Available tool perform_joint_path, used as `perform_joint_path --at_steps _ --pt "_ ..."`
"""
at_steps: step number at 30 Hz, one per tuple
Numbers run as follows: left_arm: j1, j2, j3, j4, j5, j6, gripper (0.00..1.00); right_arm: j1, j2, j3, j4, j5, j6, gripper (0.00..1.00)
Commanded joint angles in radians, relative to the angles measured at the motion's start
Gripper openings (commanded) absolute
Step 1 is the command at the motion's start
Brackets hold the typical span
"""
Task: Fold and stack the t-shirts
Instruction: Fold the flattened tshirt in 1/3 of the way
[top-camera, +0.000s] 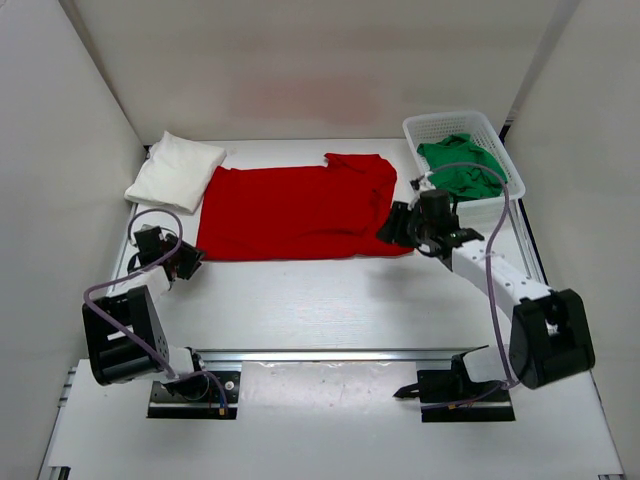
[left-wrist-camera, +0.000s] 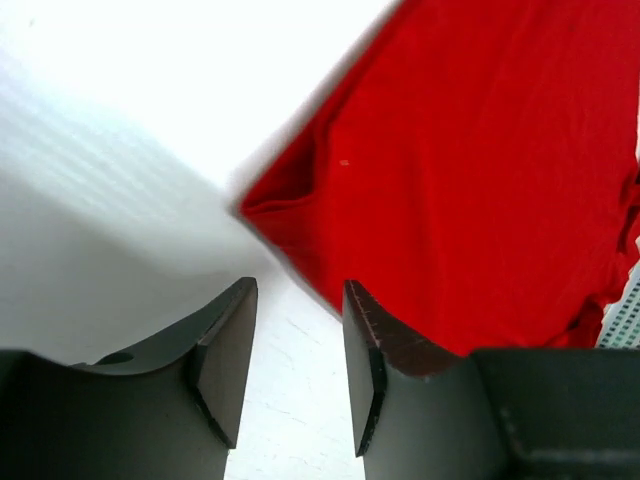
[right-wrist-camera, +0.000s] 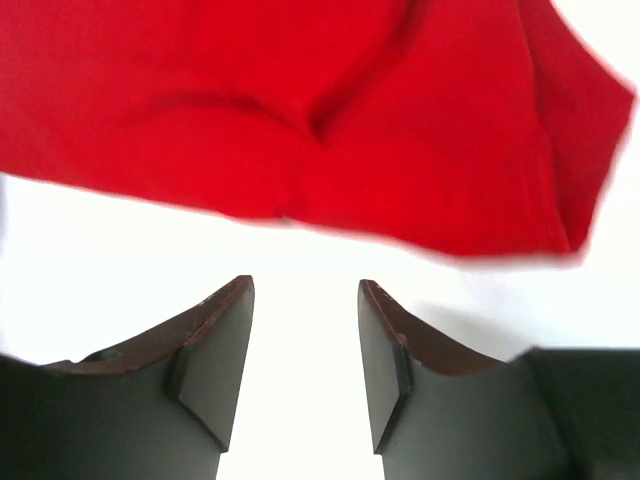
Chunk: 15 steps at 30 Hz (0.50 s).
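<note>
red t-shirt lying flat, folded once; left gripper released, holding nothing; right gripper likewise

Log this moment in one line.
red t-shirt laid flat | white t-shirt folded | green t-shirt in basket | left gripper open | right gripper open

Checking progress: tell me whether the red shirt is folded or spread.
Flat, apparently folded once: the red shirt forms a long rectangle, one sleeve showing.
</note>
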Motion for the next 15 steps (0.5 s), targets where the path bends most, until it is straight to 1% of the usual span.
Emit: perform_joint_path --at_steps 1,3,5,7,9,11,12,15 --pt "0.028 0.012 -0.028 0.08 0.017 -0.046 0.51 -0.007 -0.08 -0.119 0.117 0.021 0.028 0.45" --pt "0.032 0.046 -0.035 0.094 0.022 -0.061 0.51 -0.052 -0.108 -0.197 0.14 -0.006 0.04 0.44" --pt "0.037 0.074 -0.031 0.113 0.02 -0.081 0.49 -0.076 -0.117 -0.243 0.148 -0.003 0.05 0.47" --pt "0.037 0.088 -0.038 0.13 0.017 -0.093 0.46 -0.113 -0.126 -0.303 0.203 -0.019 0.068 0.48" --pt "0.035 0.1 -0.041 0.149 0.005 -0.109 0.42 -0.159 -0.12 -0.334 0.229 -0.011 0.086 0.5" --pt "0.032 0.111 -0.044 0.184 0.002 -0.126 0.41 -0.185 -0.118 -0.351 0.269 0.003 0.102 0.53" --pt "0.029 0.12 -0.041 0.202 0.003 -0.135 0.4 -0.211 -0.103 -0.366 0.275 -0.006 0.119 0.53" --pt "0.016 0.146 -0.023 0.219 0.005 -0.138 0.35 -0.23 -0.028 -0.359 0.317 -0.017 0.119 0.55"
